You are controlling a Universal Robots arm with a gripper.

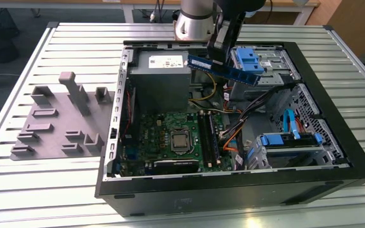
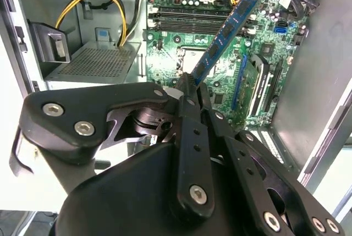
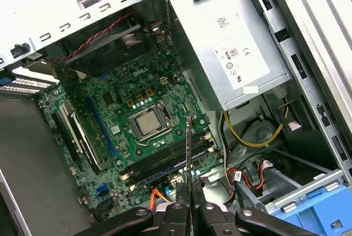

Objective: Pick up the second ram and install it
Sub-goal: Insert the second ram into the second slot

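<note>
Power supply (image 3: 220, 27): white sticker (image 3: 237, 57) with small black print and round marks, too fine to read.
Motherboard (image 3: 118, 137): white lettering beside the processor socket (image 3: 147, 123), reads "DELL".
Second ram (image 1: 230, 71): pale label (image 1: 198, 62), print unreadable.

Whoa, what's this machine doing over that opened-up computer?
A robot arm is fitting memory into an open computer case that lies on its side on a slatted table. Its end effector is shut near the middle of a slim blue stick, the second ram. It holds the stick tilted in the air above the inside of the case. The stick is not yet seated in the green motherboard below.
</note>
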